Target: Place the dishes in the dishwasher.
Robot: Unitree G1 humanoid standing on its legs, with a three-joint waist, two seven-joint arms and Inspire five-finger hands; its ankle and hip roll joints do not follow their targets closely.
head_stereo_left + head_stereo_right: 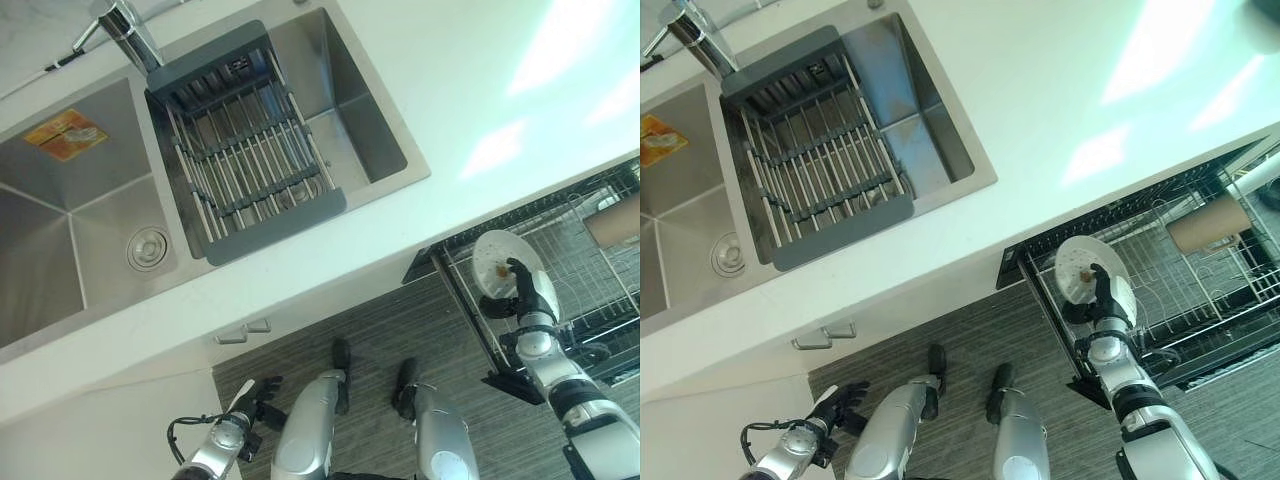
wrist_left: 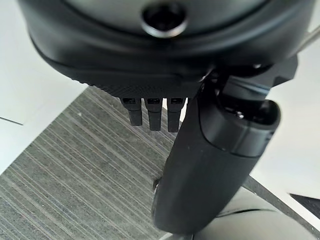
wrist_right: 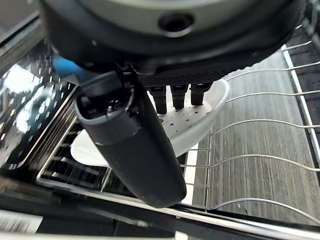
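Note:
My right hand [image 1: 527, 298] is open over a white plate [image 1: 495, 255] with brown spots on it, in the left end of the pulled-out dishwasher rack [image 1: 1185, 285]. In the right wrist view the thumb [image 3: 135, 155] crosses the plate's face [image 3: 200, 117] while the fingers [image 3: 180, 97] sit against it. My left hand [image 1: 840, 405] hangs low over the striped floor at the lower left, fingers relaxed and holding nothing.
A white countertop [image 1: 480, 90] runs above the dishwasher. The steel double sink [image 1: 60, 230] has a grey drying rack [image 1: 250, 150] across its right basin and a faucet [image 1: 125, 30] behind. A brown cylinder [image 1: 1208, 222] lies at the rack's far side.

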